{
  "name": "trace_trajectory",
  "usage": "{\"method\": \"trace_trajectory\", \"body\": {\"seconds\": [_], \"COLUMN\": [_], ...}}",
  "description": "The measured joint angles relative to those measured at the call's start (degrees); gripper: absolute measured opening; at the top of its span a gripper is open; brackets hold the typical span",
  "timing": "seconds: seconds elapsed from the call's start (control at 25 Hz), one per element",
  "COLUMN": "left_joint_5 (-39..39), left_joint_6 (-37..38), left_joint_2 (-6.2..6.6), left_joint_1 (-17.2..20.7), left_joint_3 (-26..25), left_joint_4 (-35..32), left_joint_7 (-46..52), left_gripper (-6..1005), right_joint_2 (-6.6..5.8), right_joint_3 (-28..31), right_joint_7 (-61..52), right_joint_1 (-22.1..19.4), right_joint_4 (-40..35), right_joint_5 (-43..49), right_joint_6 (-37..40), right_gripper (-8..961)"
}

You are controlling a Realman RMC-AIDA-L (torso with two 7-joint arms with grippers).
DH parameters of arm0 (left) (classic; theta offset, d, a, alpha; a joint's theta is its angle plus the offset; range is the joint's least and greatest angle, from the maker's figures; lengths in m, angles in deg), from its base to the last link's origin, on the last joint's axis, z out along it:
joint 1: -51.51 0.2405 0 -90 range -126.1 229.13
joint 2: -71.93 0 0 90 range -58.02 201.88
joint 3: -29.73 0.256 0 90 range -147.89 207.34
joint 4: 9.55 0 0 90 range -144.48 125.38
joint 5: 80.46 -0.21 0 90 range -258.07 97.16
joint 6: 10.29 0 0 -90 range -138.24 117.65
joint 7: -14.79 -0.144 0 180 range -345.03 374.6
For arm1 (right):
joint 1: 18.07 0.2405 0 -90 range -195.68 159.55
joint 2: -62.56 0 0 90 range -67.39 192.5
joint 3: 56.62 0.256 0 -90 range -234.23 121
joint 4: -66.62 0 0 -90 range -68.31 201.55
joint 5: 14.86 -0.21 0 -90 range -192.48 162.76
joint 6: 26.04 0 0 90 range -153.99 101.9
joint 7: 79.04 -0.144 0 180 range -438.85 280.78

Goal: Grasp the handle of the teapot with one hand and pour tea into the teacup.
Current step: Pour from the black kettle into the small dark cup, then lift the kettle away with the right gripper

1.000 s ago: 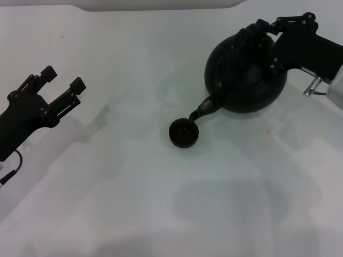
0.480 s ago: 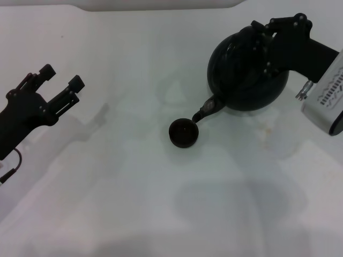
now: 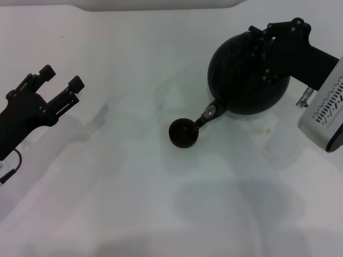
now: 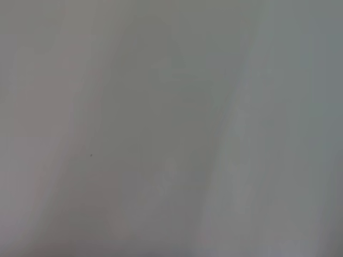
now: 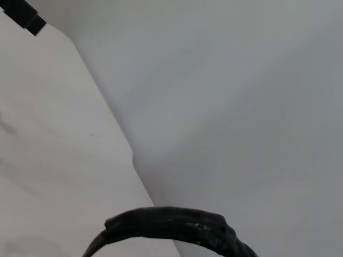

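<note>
The matte-black teapot point(image 3: 244, 80) is held off the white table at the right and tilted, its spout point(image 3: 209, 112) pointing down just beside the rim of the small dark teacup point(image 3: 183, 133). My right gripper point(image 3: 266, 58) is shut on the handle at the pot's top; the gripper hides most of the handle in the head view. The handle shows as a ribbed black arc in the right wrist view point(image 5: 171, 224). My left gripper point(image 3: 60, 85) is open and empty at the far left, well away from the cup. A thin dark tea stream runs from the spout into the cup.
The white table point(image 3: 134, 187) spreads under everything. A raised white edge point(image 3: 161, 5) runs along the back. The left wrist view shows only a bare pale surface point(image 4: 171, 128).
My right arm has rolled and tipped the teapot further, and the spout has shifted slightly right and up beside the cup. The left arm and the cup have not moved.
</note>
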Motion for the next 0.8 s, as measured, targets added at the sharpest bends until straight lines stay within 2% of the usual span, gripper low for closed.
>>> {"method": "trace_trajectory", "body": {"seconds": [0.8], "left_joint_5": [0.17], "left_joint_6": [0.02], "left_joint_2": [-0.09], "left_joint_1": [-0.70], "left_joint_3": [0.00], "left_joint_4": [0.90], "left_joint_7": [0.14], "left_gripper": [847], "right_joint_2": [0.04], "right_joint_3": [-1.78], "right_joint_7": [0.03], "right_joint_1": [-1.04], "right_joint_4": [-2.40], "right_joint_5": [2.77], "right_joint_6": [-2.11], "right_gripper": [105]}}
